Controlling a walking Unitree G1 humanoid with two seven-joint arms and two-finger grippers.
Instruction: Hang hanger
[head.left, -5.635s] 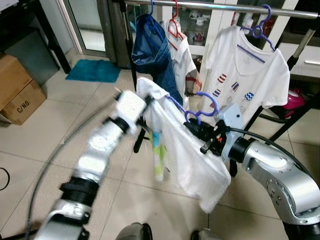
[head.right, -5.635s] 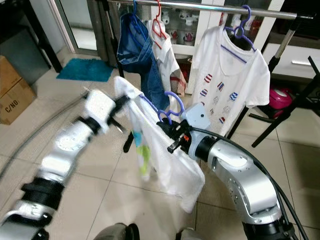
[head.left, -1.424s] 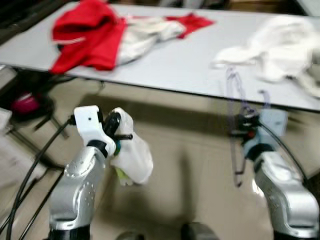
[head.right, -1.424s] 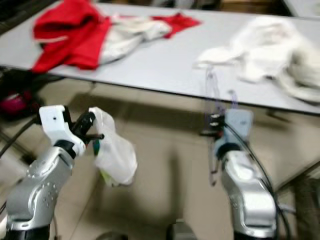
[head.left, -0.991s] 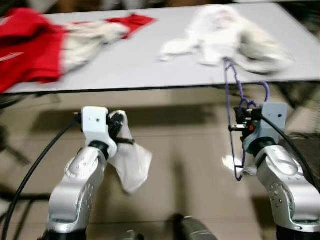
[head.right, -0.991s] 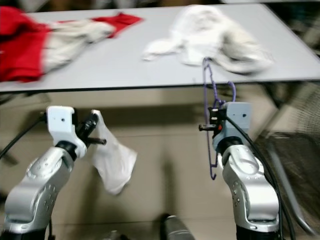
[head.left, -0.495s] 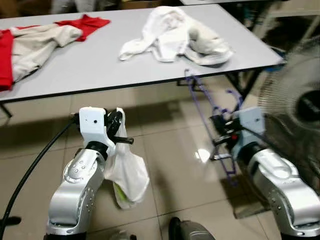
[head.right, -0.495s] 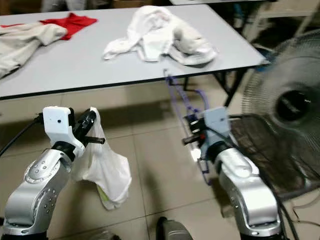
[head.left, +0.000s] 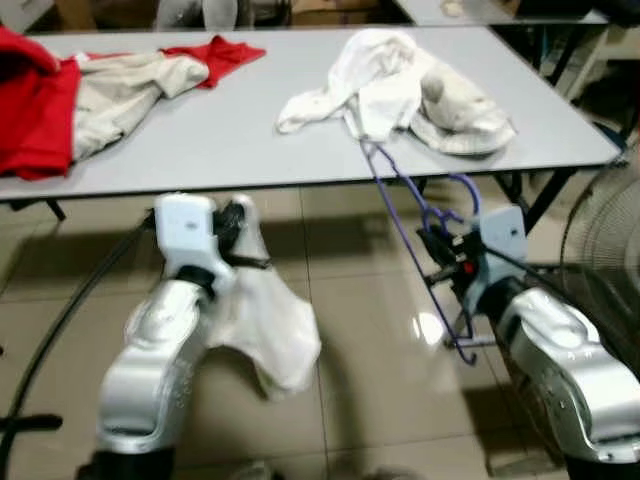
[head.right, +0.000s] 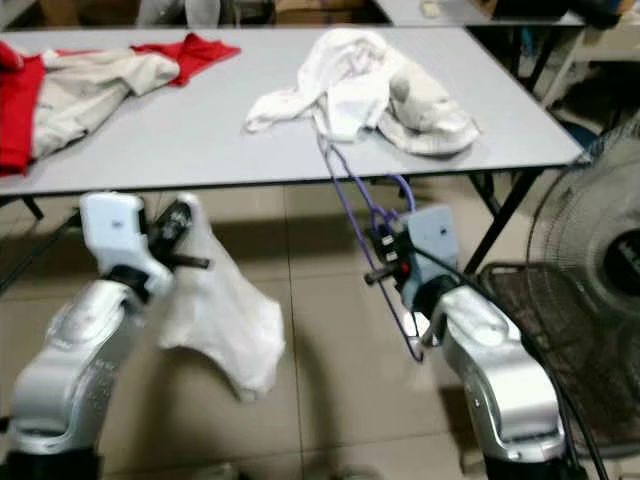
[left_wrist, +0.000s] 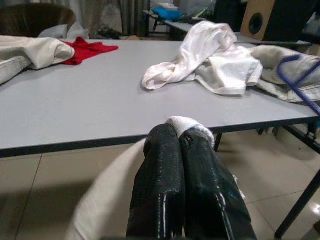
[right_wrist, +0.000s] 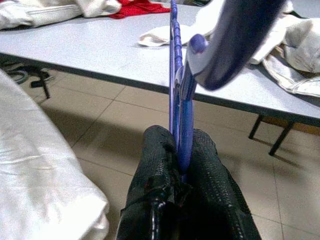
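Before the grey table (head.left: 250, 140), the right gripper (head.left: 447, 262) clamps a purple hanger (head.left: 405, 215) while the left gripper (head.left: 232, 225) pinches a white garment (head.left: 265, 325); laying the garment on the table seems next.

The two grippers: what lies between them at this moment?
The white cloth and the purple hanger, with floor tile behind them, seen in the eye views. The left gripper holds a white shirt; the right gripper holds the hanger.

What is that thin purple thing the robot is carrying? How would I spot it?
Start at the long grey table and look just below its front edge, on the robot's right. There the right gripper is shut on the purple hanger, a thin wire-like frame leaning up towards the table. The left gripper holds soft white cloth instead.
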